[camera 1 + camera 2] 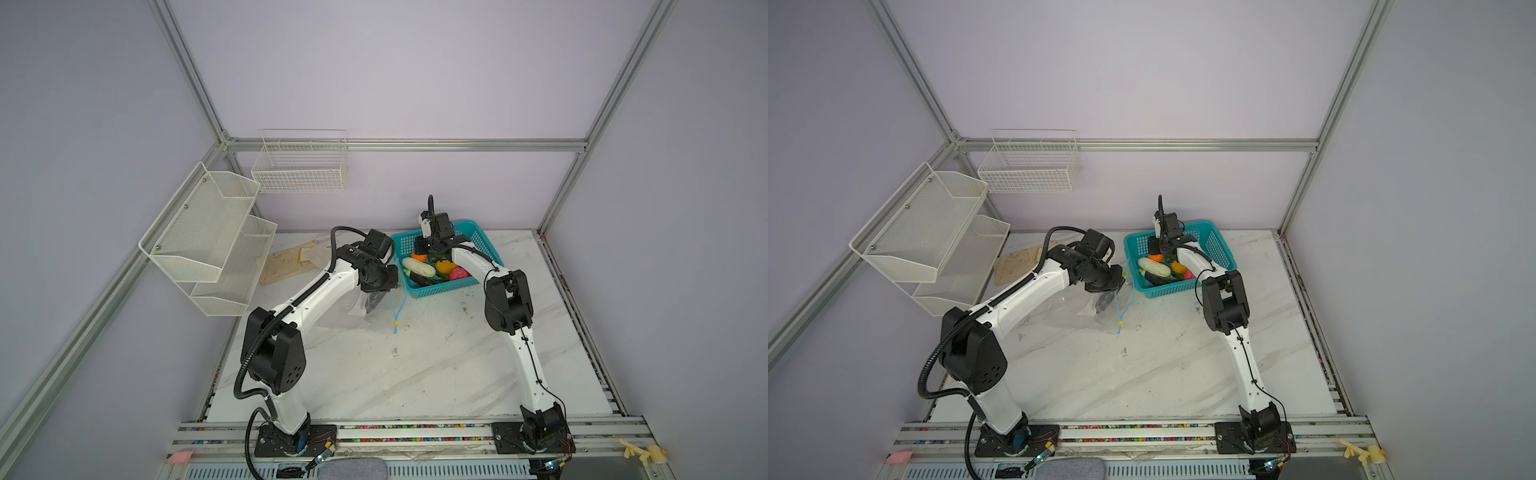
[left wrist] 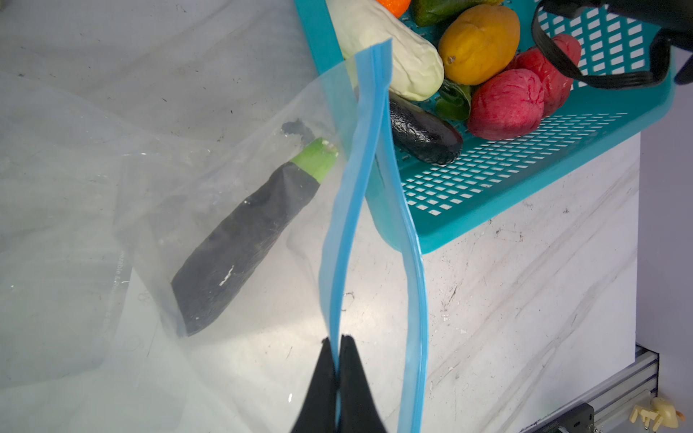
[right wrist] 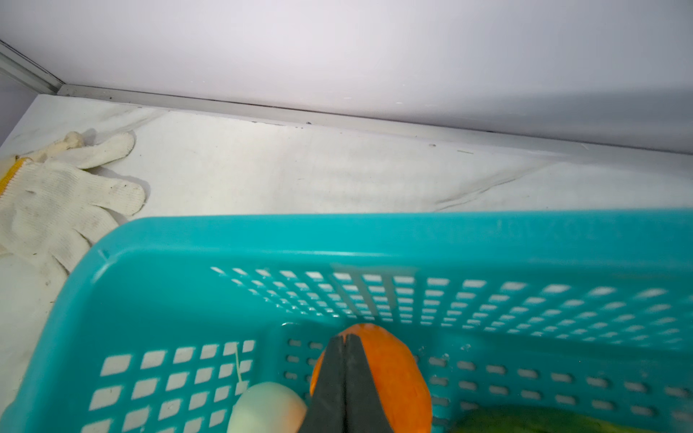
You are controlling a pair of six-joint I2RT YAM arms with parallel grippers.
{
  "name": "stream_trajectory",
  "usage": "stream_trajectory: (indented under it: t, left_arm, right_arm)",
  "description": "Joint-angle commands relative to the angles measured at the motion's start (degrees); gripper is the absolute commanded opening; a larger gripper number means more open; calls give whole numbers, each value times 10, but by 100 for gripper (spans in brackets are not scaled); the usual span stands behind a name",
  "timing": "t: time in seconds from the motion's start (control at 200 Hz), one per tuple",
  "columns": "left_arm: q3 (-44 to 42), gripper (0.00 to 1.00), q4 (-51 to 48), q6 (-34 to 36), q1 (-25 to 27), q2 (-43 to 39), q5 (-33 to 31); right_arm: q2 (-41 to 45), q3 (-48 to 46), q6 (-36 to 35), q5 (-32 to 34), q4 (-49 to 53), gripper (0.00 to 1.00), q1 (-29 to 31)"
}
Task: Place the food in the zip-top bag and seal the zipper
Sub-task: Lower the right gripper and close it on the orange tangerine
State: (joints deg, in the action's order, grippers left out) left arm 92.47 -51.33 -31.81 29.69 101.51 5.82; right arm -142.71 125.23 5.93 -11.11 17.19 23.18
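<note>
At the far left, one white mesh rack with two tiers hangs on the side wall, and one white wire basket hangs on the back wall. One off-white knitted glove lies on the white marbled surface near the back wall.

The left jaws are pressed together on one side of the thin light blue zipper strip. This holds up the mouth of the one large clear plastic zip-top bag, and the strip's other side bows away, so the mouth gapes. One small yellow slider tab sits near the strip's lower end. One dark purple-black eggplant piece with a green stem lies inside the bag.

Just to the right stands one teal perforated plastic basket. It holds:
- one long white vegetable
- one orange piece
- two green pieces
- one yellow-orange fruit
- two red-pink lumps, touching each other
- one whole dark eggplant

The right jaws are down in the basket, pressed together with nothing visible between them. Their tips are in front of the orange piece, and whether they touch it cannot be told.
</note>
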Motion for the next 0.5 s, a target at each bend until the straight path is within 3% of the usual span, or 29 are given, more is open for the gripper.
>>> stream_trajectory:
  t: [0.0, 0.495]
  left_arm:
    - [37, 0, 14, 11, -2, -7, 3]
    - [43, 0, 14, 10, -2, -5, 2]
  right_arm:
    - [-12, 5, 1, 9, 1, 0, 4]
    - [45, 12, 22, 55, 2, 0, 3]
